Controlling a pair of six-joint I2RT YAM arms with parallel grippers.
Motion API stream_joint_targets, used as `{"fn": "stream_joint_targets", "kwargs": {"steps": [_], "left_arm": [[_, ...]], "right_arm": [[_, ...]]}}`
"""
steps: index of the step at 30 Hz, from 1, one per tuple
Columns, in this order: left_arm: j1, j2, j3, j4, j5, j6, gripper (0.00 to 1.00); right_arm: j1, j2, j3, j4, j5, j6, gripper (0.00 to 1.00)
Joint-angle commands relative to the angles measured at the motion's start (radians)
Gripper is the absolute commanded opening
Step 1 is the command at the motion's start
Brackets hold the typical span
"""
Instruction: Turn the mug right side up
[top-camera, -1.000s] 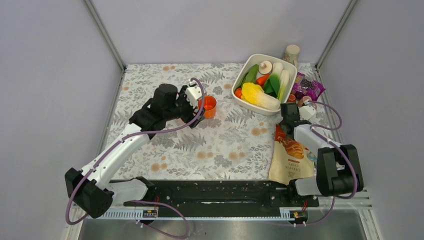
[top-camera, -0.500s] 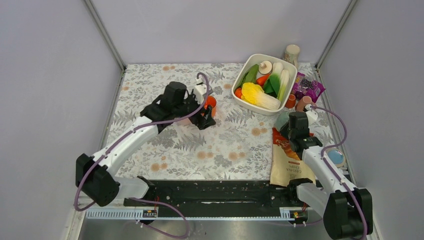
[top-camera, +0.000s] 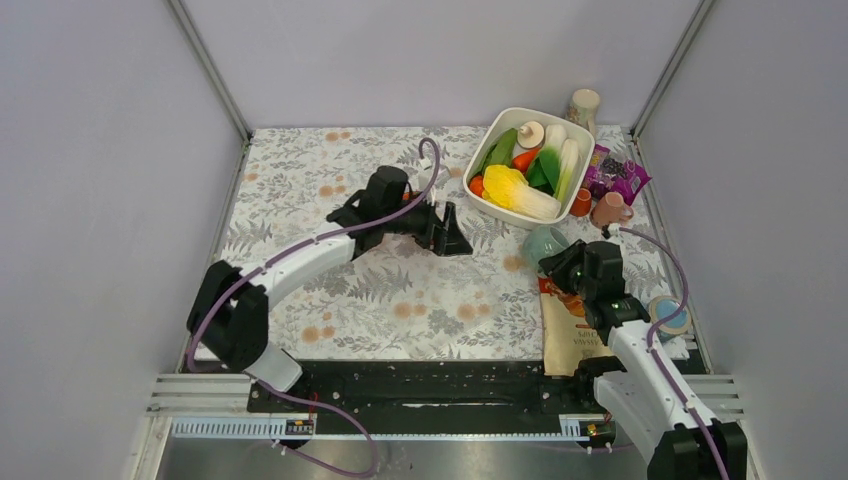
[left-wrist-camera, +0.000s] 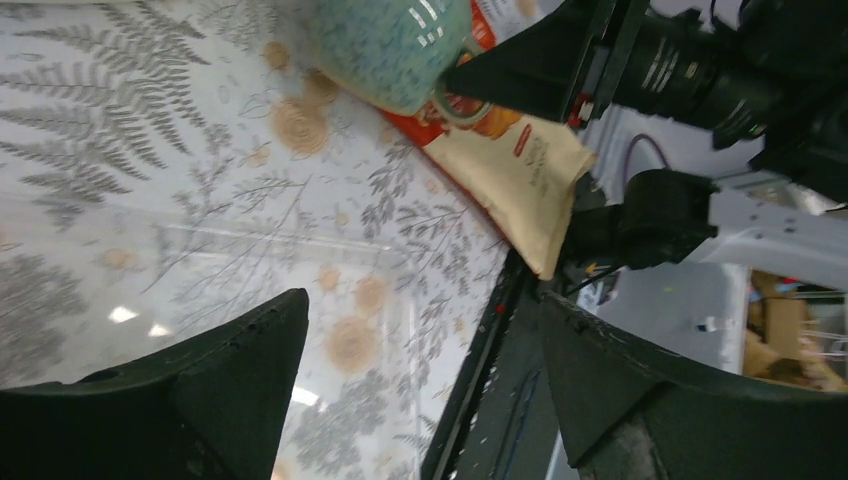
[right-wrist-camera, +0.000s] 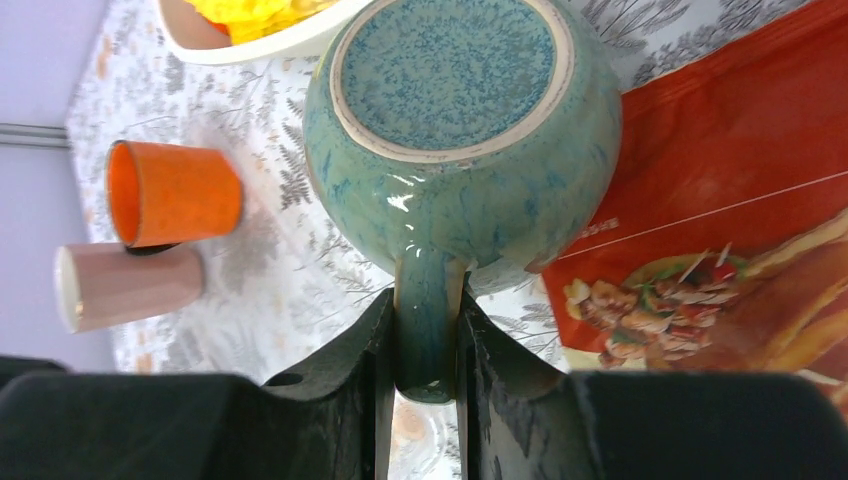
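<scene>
The mug (right-wrist-camera: 450, 130) is teal and glazed, and its speckled base faces the right wrist camera; its opening is hidden. My right gripper (right-wrist-camera: 425, 340) is shut on the mug's handle. From above, the mug (top-camera: 545, 243) sits just ahead of the right gripper (top-camera: 562, 262), near the top of the snack bag (top-camera: 575, 325). My left gripper (top-camera: 450, 235) is open with nothing between its fingers, over the middle of the table and left of the mug. The left wrist view shows the mug (left-wrist-camera: 390, 45) at the top, far from the left gripper (left-wrist-camera: 420, 330).
A white dish (top-camera: 545, 114) of toy vegetables stands at the back right. Beside it are a pink cup (top-camera: 608, 210), a small orange cup (top-camera: 582, 203), a purple packet (top-camera: 620, 175) and a jar (top-camera: 583, 105). A blue round object (top-camera: 668, 315) lies at the right edge.
The left gripper swung right, away from the orange cup, and opened wider. The right arm pulled back toward its base with the mug, which now shows from above.
</scene>
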Motion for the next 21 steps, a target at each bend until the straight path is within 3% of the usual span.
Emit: {"fn": "stream_joint_targets", "kwargs": {"steps": [1,9,21], "left_arm": [[-0.04,0.095,0.003,0.261,0.096,-0.262,0.88],[-0.075,0.239,0.055,0.309,0.127,-0.391,0.88],[-0.116,0.278,0.161,0.364,0.161,-0.452,0.87]], "right_arm": [[-0.001,-0.092,-0.012,0.249,-0.123,0.131,0.0],[0.001,-0.187,-0.001,0.311,-0.176,0.223,0.0],[0.024,-0.204,-0.013,0.472,-0.245,0.345,0.0]]}}
